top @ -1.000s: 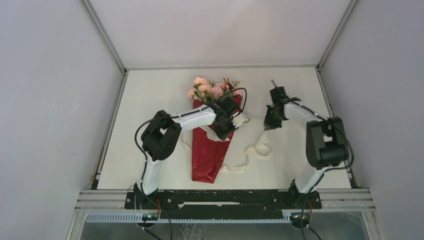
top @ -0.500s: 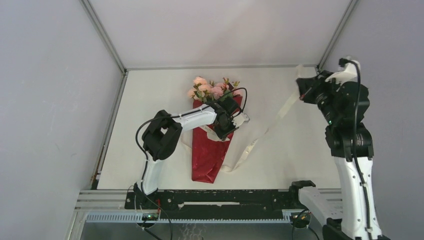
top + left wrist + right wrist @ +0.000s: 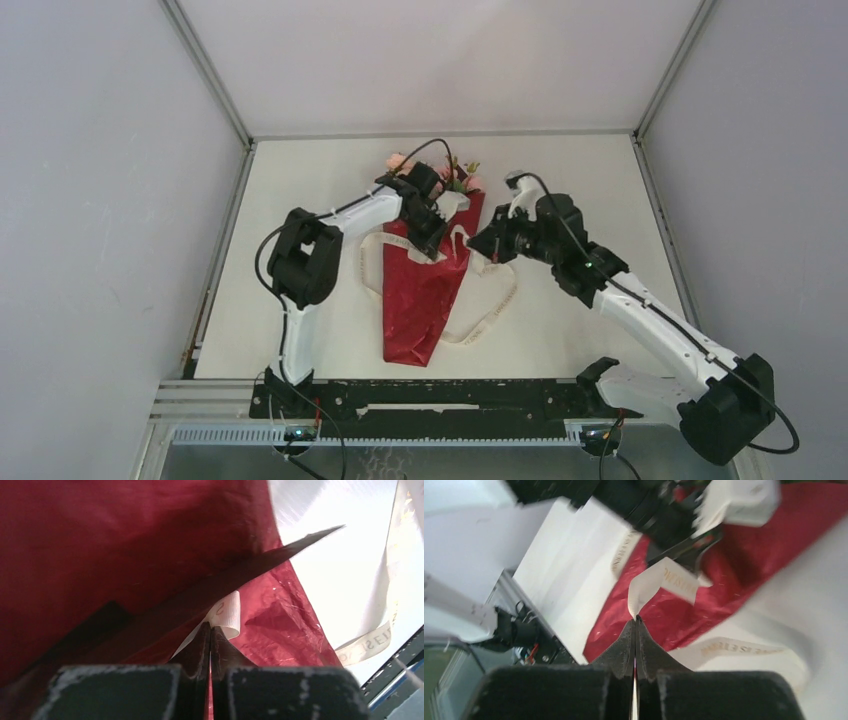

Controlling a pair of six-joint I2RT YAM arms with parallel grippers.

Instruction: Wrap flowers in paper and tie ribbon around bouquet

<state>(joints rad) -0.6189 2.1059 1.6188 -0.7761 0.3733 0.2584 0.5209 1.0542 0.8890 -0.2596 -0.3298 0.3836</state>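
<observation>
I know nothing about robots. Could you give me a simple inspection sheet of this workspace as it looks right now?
Surface: white table, no stains seen.
Job's things: bouquet, a red paper cone lying flat with its tip toward the arms; pink flowers at its far end, partly hidden by the left arm; cream ribbon looping on the table on both sides of the cone.
Clutter: nothing seen.
Grippers: left gripper shut on a ribbon end over the cone; right gripper shut on the ribbon close beside it.
Cables: black cable arching over the left wrist; wires at the arm bases.
Surroundings: grey walls, metal frame.
</observation>
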